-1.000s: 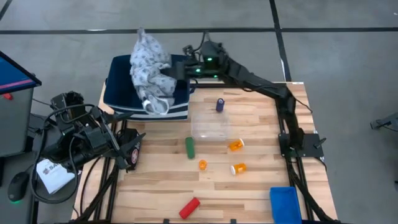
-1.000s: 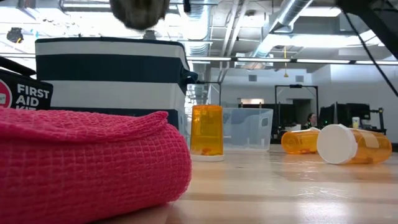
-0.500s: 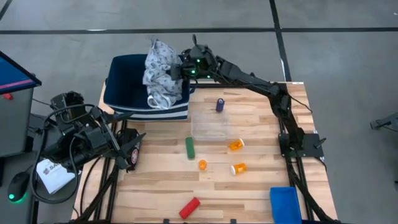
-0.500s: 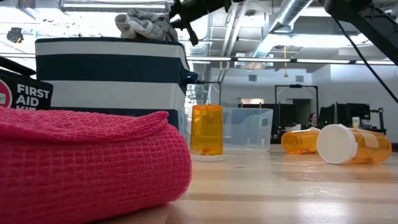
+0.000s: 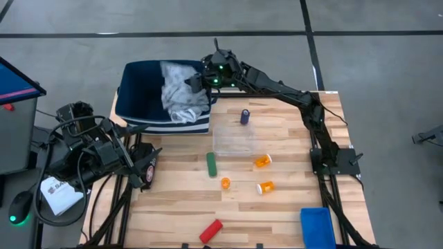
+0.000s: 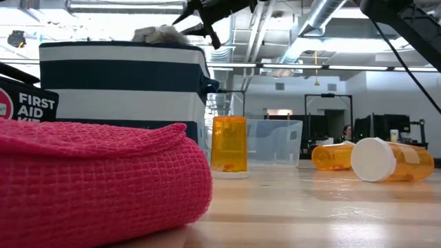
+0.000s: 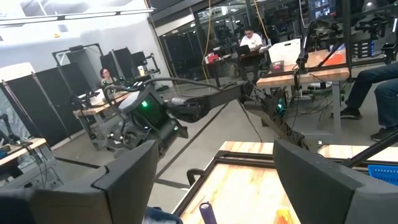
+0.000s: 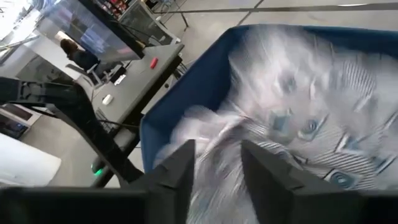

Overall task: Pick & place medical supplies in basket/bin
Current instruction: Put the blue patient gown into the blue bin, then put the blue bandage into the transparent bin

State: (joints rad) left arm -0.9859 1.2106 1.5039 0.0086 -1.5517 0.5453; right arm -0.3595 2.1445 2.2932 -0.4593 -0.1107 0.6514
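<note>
The right gripper [image 5: 194, 79] hangs over the navy basket [image 5: 135, 86] at the desk's eleven o'clock corner, its jaws parted with the fingers [image 8: 177, 171] standing apart just above the cloth bundle [image 5: 181, 93]. From overhead the bundle lies slumped inside the basket, against the wall nearest the arm. The right wrist view adds what the overhead one cannot: the grey-blue pattern on the cloth [image 8: 298, 118] close up, and the basket's blue inner wall [image 8: 193, 93] around it. From desk height only a hump of the bundle [image 6: 160, 33] peeks above the striped basket [image 6: 120, 83], with the arm reaching in from above.

The left gripper [image 5: 142, 169] waits off the desk's nine o'clock edge, its jaws open wide; its own wrist view looks across at the right arm.

Across the desk [image 5: 277, 207], a purple cylinder [image 5: 244, 116] stands at about twelve o'clock and a clear tray [image 5: 234, 140] sits near the centre. A green cylinder [image 5: 211, 164] lies toward seven o'clock of the tray, and three orange pill bottles [image 5: 262, 161] are scattered toward five. A red cylinder [image 5: 210, 230] lies at six o'clock and a blue bin [image 5: 317, 227] sits at the five o'clock corner. The low view shows the red cylinder as a woven cloth roll [image 6: 96, 179] and one bottle standing upright [image 6: 229, 146].
</note>
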